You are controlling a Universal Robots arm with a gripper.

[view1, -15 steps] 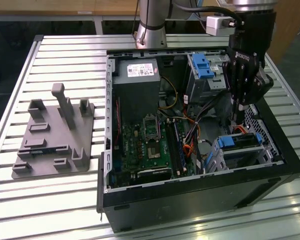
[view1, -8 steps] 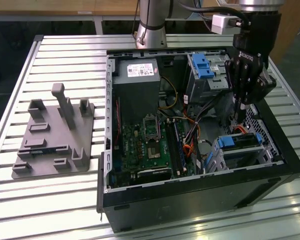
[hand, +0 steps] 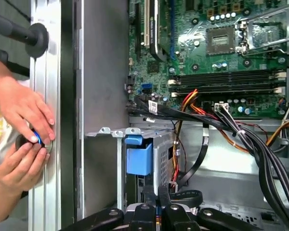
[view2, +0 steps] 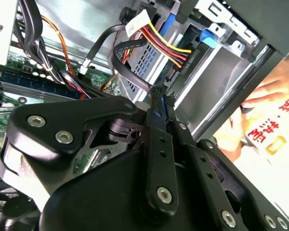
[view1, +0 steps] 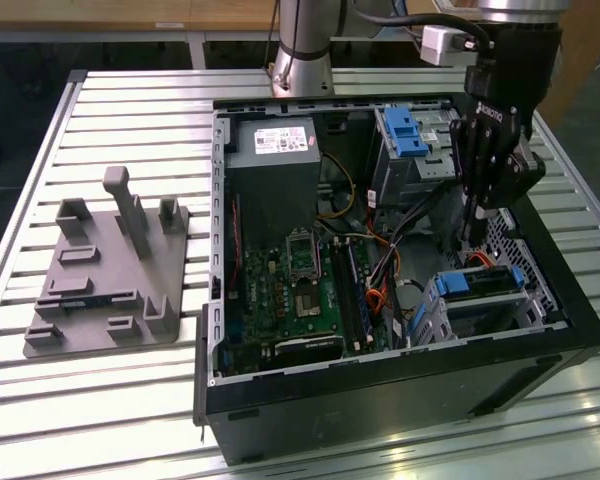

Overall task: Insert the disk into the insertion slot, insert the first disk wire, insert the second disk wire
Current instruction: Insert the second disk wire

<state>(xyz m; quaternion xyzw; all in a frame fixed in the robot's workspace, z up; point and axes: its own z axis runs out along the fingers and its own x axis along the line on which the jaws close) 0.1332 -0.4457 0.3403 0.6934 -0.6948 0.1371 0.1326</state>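
Note:
The disk (view1: 472,284), silver in a blue carrier, sits inside the insertion slot (view1: 536,300), a grey perforated cage at the case's near corner on the exterior view's right. My gripper (view1: 474,232) hangs just above it, fingers pointing down. In the second wrist view the fingertips (view2: 157,91) are pressed together on the end of a black wire (view2: 121,65) that loops beside the cage (view2: 216,72). A plug with yellow, red and black wires (view2: 179,57) sits at the disk's end. The first wrist view shows the carrier's blue tab (hand: 138,156) in the cage (hand: 163,147).
The open black case (view1: 380,400) holds a green motherboard (view1: 300,290), a power supply (view1: 272,165) and a taller bay with a blue latch (view1: 404,130). Cable bundles (hand: 250,139) cross near the cage. A person's hands (hand: 21,139) rest outside the case wall. A grey fixture (view1: 105,270) stands on the table.

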